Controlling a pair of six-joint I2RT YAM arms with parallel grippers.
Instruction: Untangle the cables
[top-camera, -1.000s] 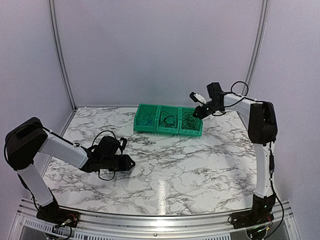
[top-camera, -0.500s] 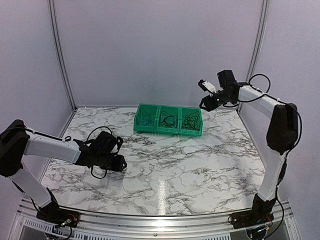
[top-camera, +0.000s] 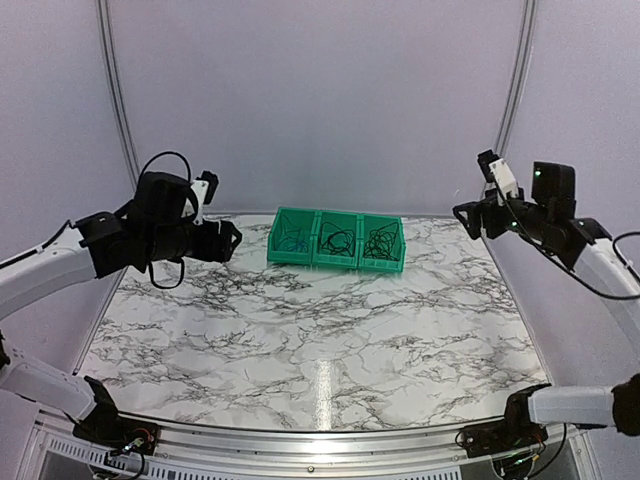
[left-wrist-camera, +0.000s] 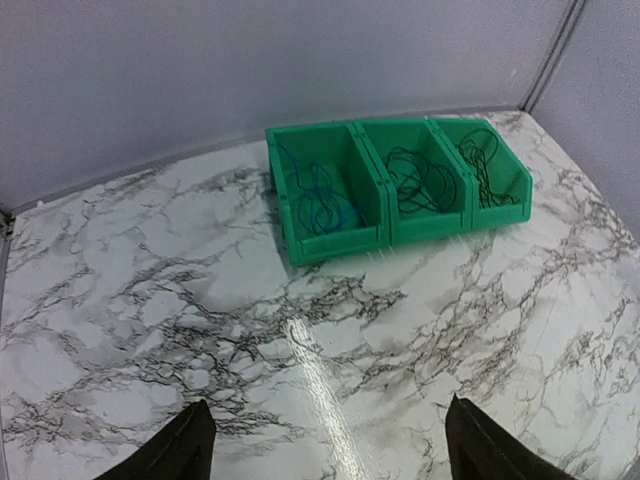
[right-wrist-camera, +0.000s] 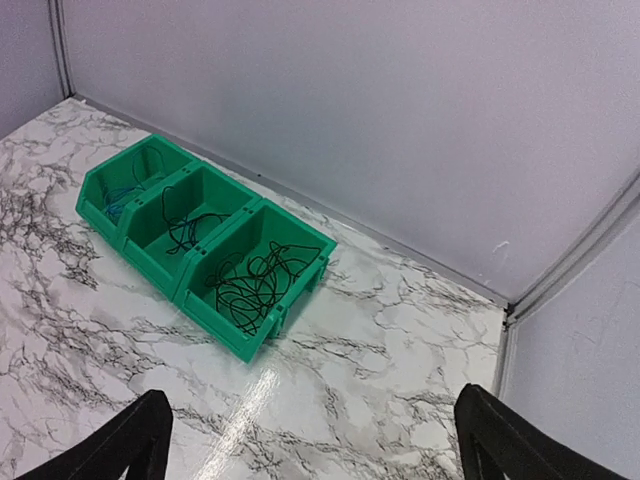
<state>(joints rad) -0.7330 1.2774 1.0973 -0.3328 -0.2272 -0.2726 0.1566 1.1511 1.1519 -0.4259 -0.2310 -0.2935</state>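
Cables (right-wrist-camera: 250, 285) lie inside green bin (top-camera: 335, 262): blue one in left compartment, black ones in middle and right. Left tool (left-wrist-camera: 330, 445) hovers left of bin, jaws spread wide, gripping nothing. Right tool (right-wrist-camera: 320, 440) same, right of bin.

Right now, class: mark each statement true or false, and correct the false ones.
1. The green tray has three compartments. True.
2. The blue cable lies in the middle compartment. False: it lies in the end one on the left arm's side.
3. The left hand and right hand are both open and empty. True.
4. A cable lies loose outside the tray. False: the cables all lie inside it.
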